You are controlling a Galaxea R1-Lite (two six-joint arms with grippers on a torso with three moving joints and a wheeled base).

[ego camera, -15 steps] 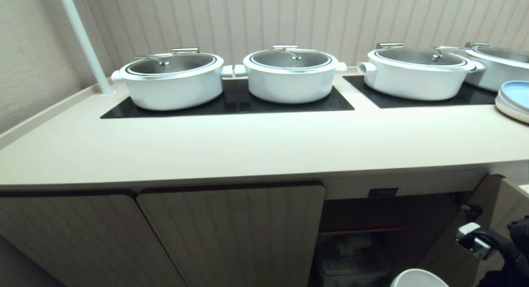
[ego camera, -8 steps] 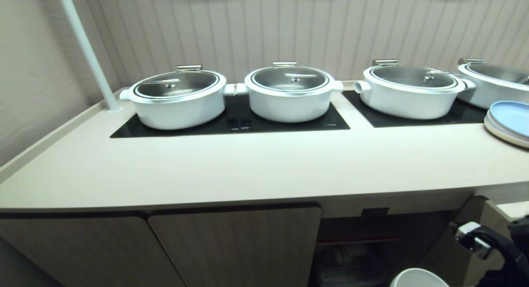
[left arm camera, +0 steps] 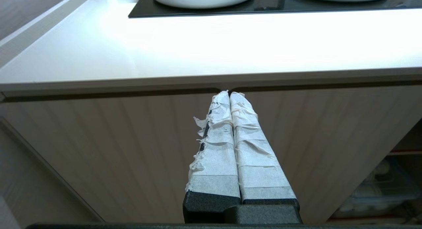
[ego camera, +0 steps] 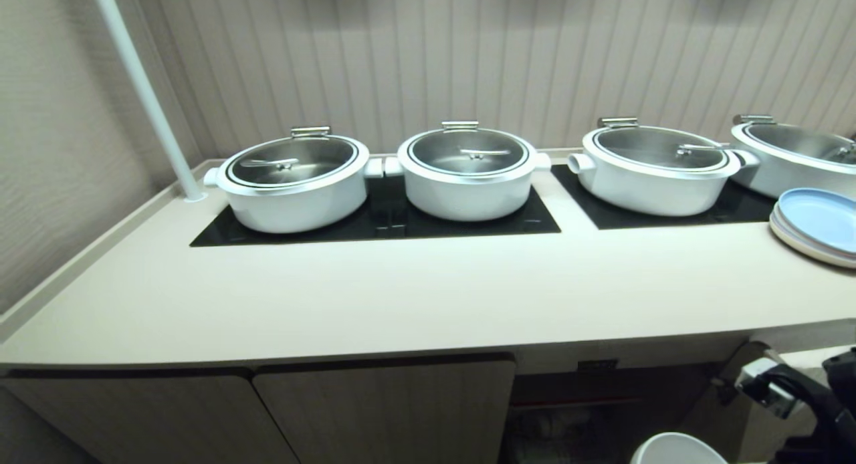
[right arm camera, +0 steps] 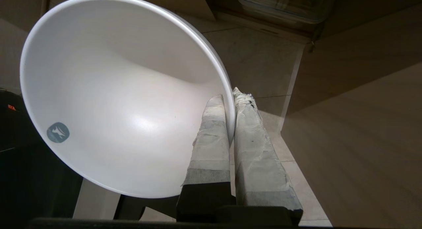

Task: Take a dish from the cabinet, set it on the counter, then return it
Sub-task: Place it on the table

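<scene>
- Only the right wrist view shows the grip: the right gripper (right arm camera: 229, 102) is clamped on the rim of the dish (right arm camera: 112, 100), one taped finger inside the bowl and the other outside its wall.
- In that view the white bowl is seen from its open side, with a small grey round sticker on the inner wall; tiled floor lies beyond it. Which way the mouth faces in the room I cannot tell.
- The head view catches only a white arc of the dish (ego camera: 677, 447) at the bottom edge, below the counter (ego camera: 401, 297) and in front of the open right bay of the cabinet (ego camera: 381, 410).
- The bay's contents are dim and hard to make out; its small black label sits under the counter's front edge.
- The left wrist view alone shows the left gripper (left arm camera: 229, 94), its taped fingers pressed together on nothing, in front of a fluted cabinet door just under the counter's edge.
- Farther back on the counter, four white lidded pots (ego camera: 468, 173) stand on black glass panels (ego camera: 374, 223).
- Stacked blue and cream plates (ego camera: 812, 226) are cut off at the counter's right end.
</scene>
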